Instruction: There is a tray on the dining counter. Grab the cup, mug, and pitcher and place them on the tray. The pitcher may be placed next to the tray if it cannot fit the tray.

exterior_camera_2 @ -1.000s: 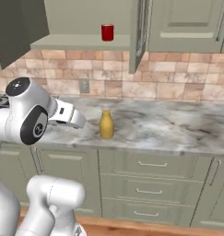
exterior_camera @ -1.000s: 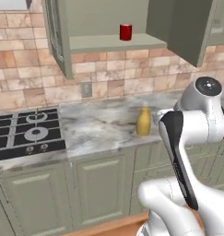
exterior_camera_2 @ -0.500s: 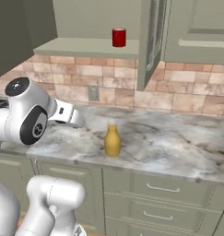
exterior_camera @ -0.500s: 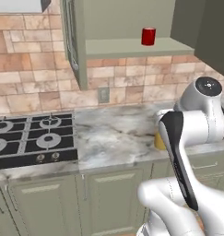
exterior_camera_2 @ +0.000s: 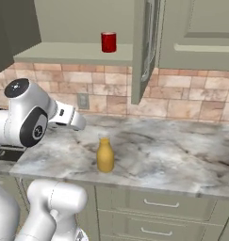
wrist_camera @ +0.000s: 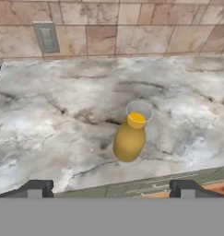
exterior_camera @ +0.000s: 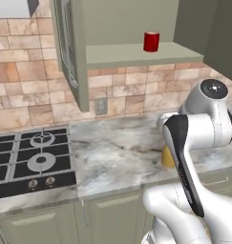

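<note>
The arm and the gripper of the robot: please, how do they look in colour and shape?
The arm has glossy white, rounded shells, with dark bands at the joints and a round dark cap on top. The gripper ends in two small dark, blocky fingertips. No cables show.

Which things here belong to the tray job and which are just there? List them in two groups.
For the job:
- pitcher, upright on the wall counter near its front edge
- mug, on the open cabinet shelf above
- end effector, open, facing the pitcher from short of it

Just there:
- gas stove
- wall outlet
- brick backsplash
</note>
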Motion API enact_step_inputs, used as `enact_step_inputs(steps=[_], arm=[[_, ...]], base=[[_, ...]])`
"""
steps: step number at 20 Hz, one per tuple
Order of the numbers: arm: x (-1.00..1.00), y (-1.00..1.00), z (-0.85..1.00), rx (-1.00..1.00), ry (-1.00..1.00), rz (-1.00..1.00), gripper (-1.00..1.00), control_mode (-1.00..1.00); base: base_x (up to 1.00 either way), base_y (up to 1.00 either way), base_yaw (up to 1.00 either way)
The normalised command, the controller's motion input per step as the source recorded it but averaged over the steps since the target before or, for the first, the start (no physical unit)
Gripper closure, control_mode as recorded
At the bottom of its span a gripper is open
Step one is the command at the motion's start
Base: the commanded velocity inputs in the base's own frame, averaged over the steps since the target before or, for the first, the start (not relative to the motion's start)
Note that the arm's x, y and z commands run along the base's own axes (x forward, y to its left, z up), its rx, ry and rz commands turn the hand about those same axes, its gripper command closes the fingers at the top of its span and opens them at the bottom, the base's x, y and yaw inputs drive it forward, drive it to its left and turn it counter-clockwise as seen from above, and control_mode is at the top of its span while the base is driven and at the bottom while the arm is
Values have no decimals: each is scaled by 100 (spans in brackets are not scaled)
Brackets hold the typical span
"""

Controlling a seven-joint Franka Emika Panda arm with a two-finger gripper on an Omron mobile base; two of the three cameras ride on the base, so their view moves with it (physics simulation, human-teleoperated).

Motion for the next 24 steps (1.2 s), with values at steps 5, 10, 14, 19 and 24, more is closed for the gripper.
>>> enact_step_inputs(steps=[5,10,14,19,24], arm=[[0,0,0,0,0,0,-100,100],[0,0,0,0,0,0,-100,100],[0,0,0,0,0,0,-100,100],[4,-3,0,0,0,0,-100,-100],[2,-2,38,0,-13,0,-100,-100]], base=[[36,0,-17],[42,-11,-3],[38,-13,0],[23,-8,0],[0,0,0]])
